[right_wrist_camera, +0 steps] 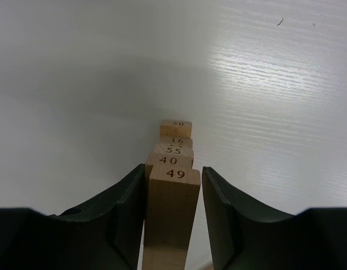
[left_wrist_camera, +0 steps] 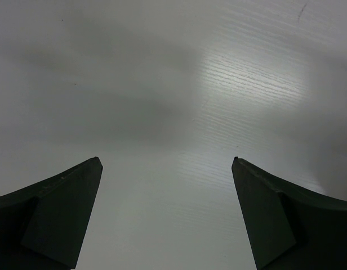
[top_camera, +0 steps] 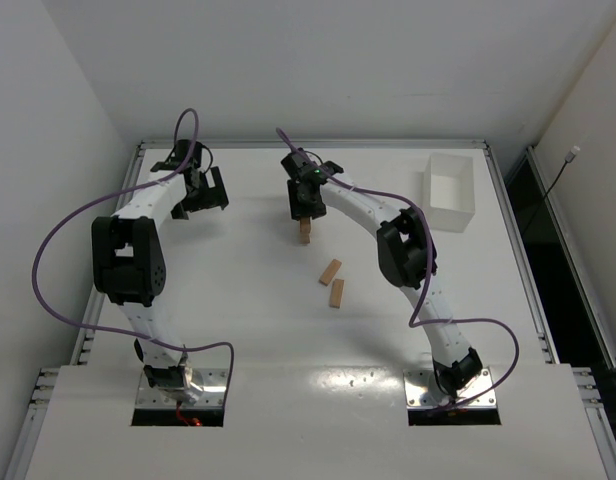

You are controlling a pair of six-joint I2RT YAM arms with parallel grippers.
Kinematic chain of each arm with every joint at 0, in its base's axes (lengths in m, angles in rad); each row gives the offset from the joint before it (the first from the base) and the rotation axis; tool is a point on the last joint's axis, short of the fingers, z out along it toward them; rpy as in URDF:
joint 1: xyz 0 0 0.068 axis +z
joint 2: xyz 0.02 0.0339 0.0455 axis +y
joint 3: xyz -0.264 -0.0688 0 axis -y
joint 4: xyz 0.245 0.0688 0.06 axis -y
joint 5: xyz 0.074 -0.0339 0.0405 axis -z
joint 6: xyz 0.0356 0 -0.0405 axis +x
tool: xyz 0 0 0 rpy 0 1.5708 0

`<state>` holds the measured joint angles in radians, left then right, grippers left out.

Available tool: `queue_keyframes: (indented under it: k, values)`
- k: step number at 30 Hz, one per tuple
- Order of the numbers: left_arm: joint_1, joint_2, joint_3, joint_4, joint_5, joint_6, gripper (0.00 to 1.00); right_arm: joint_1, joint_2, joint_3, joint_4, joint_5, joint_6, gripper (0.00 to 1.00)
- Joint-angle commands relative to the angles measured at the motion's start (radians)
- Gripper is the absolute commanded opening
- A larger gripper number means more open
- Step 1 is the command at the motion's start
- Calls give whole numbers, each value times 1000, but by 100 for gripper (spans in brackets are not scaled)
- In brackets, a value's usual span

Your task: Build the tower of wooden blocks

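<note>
Starting at the left: left tool [top_camera: 202, 190] parked over the far part of the surface [top_camera: 238, 320], jaws spread wide, only white board between them in its wrist view. Probably kept out there so as not to crowd the stacking.

Next, near mid-surface, the tower [top_camera: 306, 233]: a narrow column of wood blocks [right_wrist_camera: 173, 150], stamped ends reading 30, 16, 55 and 40 from farthest to nearest.

Directly above, right tool [right_wrist_camera: 174, 169] pointed down, jaws partly apart and bracketing the top block [right_wrist_camera: 172, 197], numbered 49. One pad [right_wrist_camera: 134, 202] against its side, a thin sliver of gap at the other, so not clamped. Lined up along the column, seemingly to keep that piece square with those beneath.

Further right and nearer, a loose block [top_camera: 331, 272] and a second loose block [top_camera: 337, 293], flat, just apart, handy for later layers.

Far right, white tray [top_camera: 450, 190], well apart from the stack.
</note>
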<state>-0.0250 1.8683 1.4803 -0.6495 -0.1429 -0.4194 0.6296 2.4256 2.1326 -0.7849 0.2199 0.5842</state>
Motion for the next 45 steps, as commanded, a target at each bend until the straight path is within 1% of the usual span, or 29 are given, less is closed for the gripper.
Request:
queue_keyframes:
  k: [1,5,7,8,9,11,12,14,17,23,25,28,35,37,38,39,40,41,42,43,44,45]
  values:
    - [-7,-6,37,7,5,-7,100,-5,6,44,36,-8,-3,39]
    - [-7,-6,37,7,5,-7,100,-5,6,44,36,-8,-3,38]
    - [-7,-6,37,7,5,-7,100,-5,6,44,36,-8,-3,42]
    - [-7,-6,37,7,5,-7,100,-5,6,44,36,-8,-3,45]
    - [-7,-6,37,7,5,-7,100,-5,6,44,36,-8,-3,54]
    - [-7,3,46,7,5,-7,100,-5,6,44,36,-8,-12,62]
    - [-7,3,46,7,5,-7,100,-5,6,44,36,-8,-12,70]
    - [-7,3,46,7,5,-7,100,-5,-3,44,36,-17,-12,76]
    - [-7,3,46,7,5,-7,100,4,-3,44,45,-17,-24,77]
    - [-7,3,55,-2,5,-7,100,13,-62,53,55,-90,-139,82]
    - [-7,3,55,-2,5,-7,100,13,-85,44,55,-108,-152,86]
    - [-7,3,55,-2,14,-7,100,13,-135,21,55,-108,-162,86]
    - [-7,-27,55,-2,23,-16,100,13,-289,-68,55,-22,-208,87]
    - [-7,-38,46,-2,23,-16,100,13,-327,-118,55,-22,-247,87]
    - [-16,-50,46,-2,23,-16,100,13,-374,-143,46,-22,-291,87]
    - [-16,-51,46,-2,23,-16,100,13,-404,-173,59,-51,-335,86]
    - [-16,-60,37,-2,23,-16,100,4,-437,-260,73,-121,-384,85]
    - [-16,-72,37,7,23,-16,100,4,-514,-314,87,-169,-436,83]
    - [-16,-72,25,7,23,-6,100,-22,-557,-441,139,-215,-545,82]
    - [-16,-83,25,7,32,5,100,-34,-600,-501,159,-303,-602,80]
    - [-16,-83,25,7,43,5,100,-48,-638,-555,174,-350,-659,75]
    - [-16,-92,14,16,54,14,100,-70,-701,-639,174,-405,-787,74]
